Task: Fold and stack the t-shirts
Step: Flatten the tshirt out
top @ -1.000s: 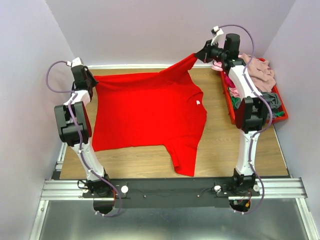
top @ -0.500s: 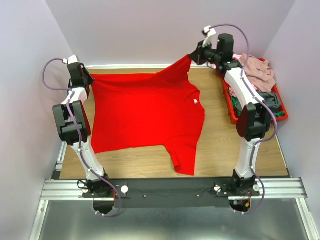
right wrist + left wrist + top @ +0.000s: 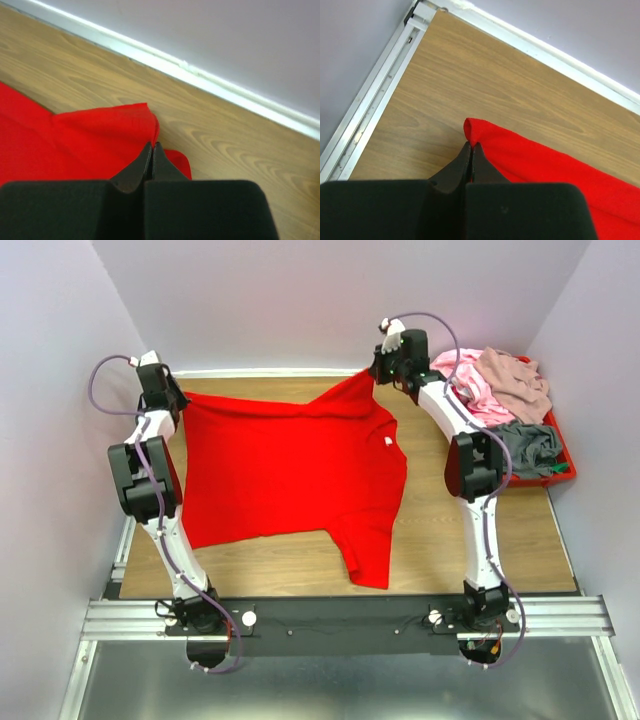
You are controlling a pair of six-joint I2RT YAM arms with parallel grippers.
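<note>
A bright red t-shirt (image 3: 290,465) with a small white neck label (image 3: 388,443) lies spread over the wooden table, its far edge lifted between both arms. My left gripper (image 3: 180,400) is shut on the shirt's far left corner (image 3: 476,131), just above the wood. At the far right corner (image 3: 142,120) of the same shirt my right gripper (image 3: 378,370) is shut as well, pinching a fold of cloth close to the back wall. More t-shirts, pink (image 3: 462,380), mauve-beige (image 3: 515,380) and grey (image 3: 530,445), are heaped in the red tray at right.
The red plastic tray (image 3: 565,472) stands at the table's right edge. A white rail (image 3: 225,92) runs along the back wall, and an aluminium rail (image 3: 370,110) borders the left side. Bare wood (image 3: 450,540) shows right of the shirt.
My right gripper has swung left along the back wall, carrying its shirt corner with it, so the shirt's far edge is slacker. The left gripper has hardly moved.
</note>
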